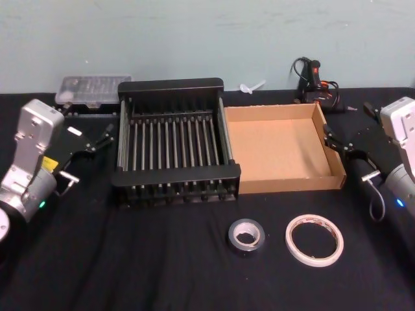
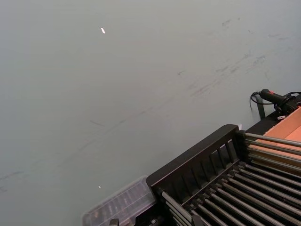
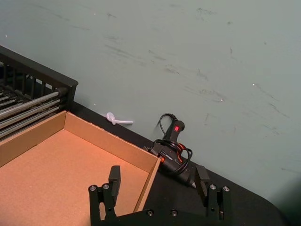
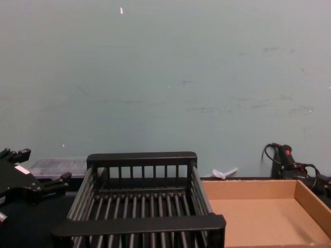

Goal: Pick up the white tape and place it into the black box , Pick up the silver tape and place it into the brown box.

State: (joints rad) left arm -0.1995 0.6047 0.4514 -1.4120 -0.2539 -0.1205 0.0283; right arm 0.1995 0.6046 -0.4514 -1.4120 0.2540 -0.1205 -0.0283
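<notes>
Centrally on the dark tabletop (image 1: 162, 272) stands the black box (image 1: 175, 173), a slatted crate with a barred floor and nothing in it. Touching the crate's right wall sits the brown box (image 1: 259, 184), a shallow cardboard tray, likewise holding nothing. To the crate's left hangs the left pincer (image 1: 87, 146), its fingers spread apart and holding nothing. Beyond the tray, well to the crate's right, the right pincer (image 1: 338, 144) hovers at the tray's right wall with its fingers (image 3: 114, 178) parted wide and nothing between them. Nearer the robot than the crate and off to its right, the white tape (image 1: 314, 240) lies flat on the tabletop. Between that roll and the crate's front right corner lies the smaller silver tape (image 1: 246, 236), flat too, near the white roll but apart from it.
</notes>
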